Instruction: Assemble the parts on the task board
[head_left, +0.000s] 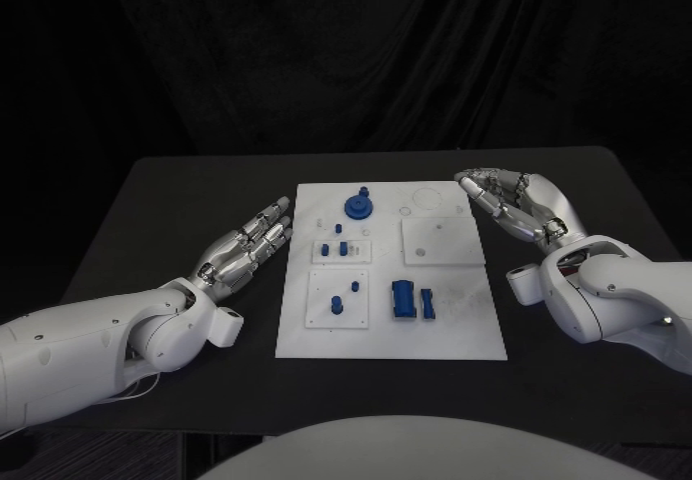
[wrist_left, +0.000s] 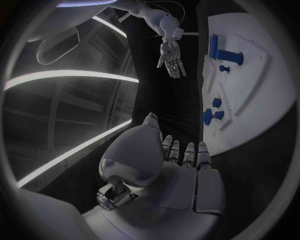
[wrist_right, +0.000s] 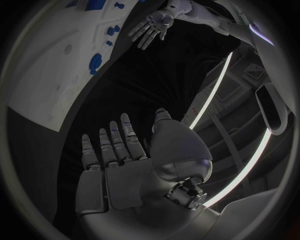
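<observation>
**Both hands flat and empty, flanking the board**

The left hand (head_left: 253, 245), silver and many-fingered, lies just beside the board's left edge with fingers straight and slightly apart, holding nothing; likely parked clear so the parts stay reachable. Just to its right sits the white rectangular task board (head_left: 325, 340) on the black table (head_left: 173, 200). On the board, nearest that hand's fingertips, small blue pegs (head_left: 340, 249) stand in a raised white rectangular plate; beyond them a round blue gear-like part (head_left: 358, 207) sits near the far edge. Closer to its wrist, more small blue pieces (head_left: 343, 298) sit on a second plate, with two larger blue blocks (head_left: 414, 301) lying side by side just right of them. A bare white square plate (head_left: 437, 240) lies just left of the right hand (head_left: 515, 205), which hovers at the board's far right corner, fingers extended, empty. The layout fits either a finished or a pending assembly.
</observation>
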